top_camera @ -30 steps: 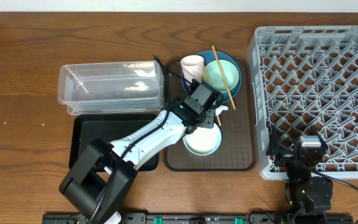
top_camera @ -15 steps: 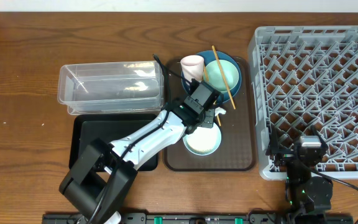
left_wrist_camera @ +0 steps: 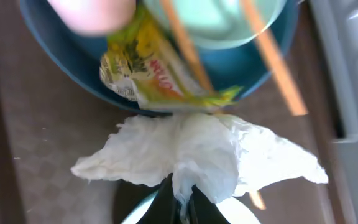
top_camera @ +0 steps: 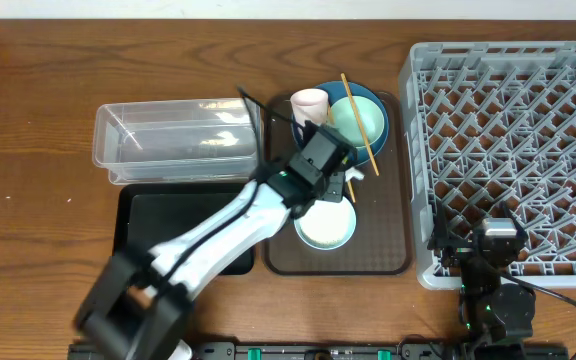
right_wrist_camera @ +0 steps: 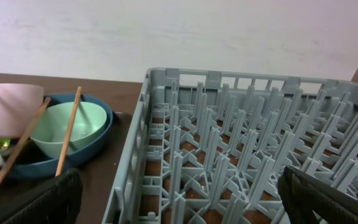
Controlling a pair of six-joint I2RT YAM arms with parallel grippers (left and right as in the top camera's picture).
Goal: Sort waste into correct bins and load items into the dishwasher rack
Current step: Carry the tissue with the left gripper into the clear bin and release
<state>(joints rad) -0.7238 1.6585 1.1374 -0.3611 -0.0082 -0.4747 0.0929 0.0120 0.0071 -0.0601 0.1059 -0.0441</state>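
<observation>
Bowls: three. A large dark blue bowl (top_camera: 334, 90) sits at the upper end of the brown serving tray (top_camera: 400, 215). A small mint green bowl (top_camera: 358, 125) sits inside it. A small light blue bowl (top_camera: 326, 230) stands alone below them.
Cup: one pale pink cup (top_camera: 309, 103), in the blue bowl's left side, touching the mint bowl.
Chopsticks: two thin wooden chopsticks (top_camera: 360, 120), slanting across the stacked bowls; only one is plain from overhead.
Waste: one crumpled white tissue (left_wrist_camera: 197, 149) and one green-yellow snack wrapper (left_wrist_camera: 151, 65). The wrapper lies in the blue bowl's near edge, the tissue just below that rim over the tray.
Bins: two. A clear rectangular plastic tub (top_camera: 178, 140) lies above a flat black rectangular tray (top_camera: 143, 215), their long edges meeting.
Rack: one square grey plastic rack (top_camera: 513, 150), filling the right of the frame.
Left hand (left_wrist_camera: 179, 202): pressed together, pinching the tissue's lower fold.
Right hand (right_wrist_camera: 179, 196): spread wide, holding nothing, at the rack's lower edge.
Open room: bare wooden counter (top_camera: 48, 90) across the upper left. A narrow strip separates serving tray and rack. The tub's right end is just beside the tray's left rim.
Change: the left arm's lower links now blur and sit further lower left. The dishes and the right arm are as before.
</observation>
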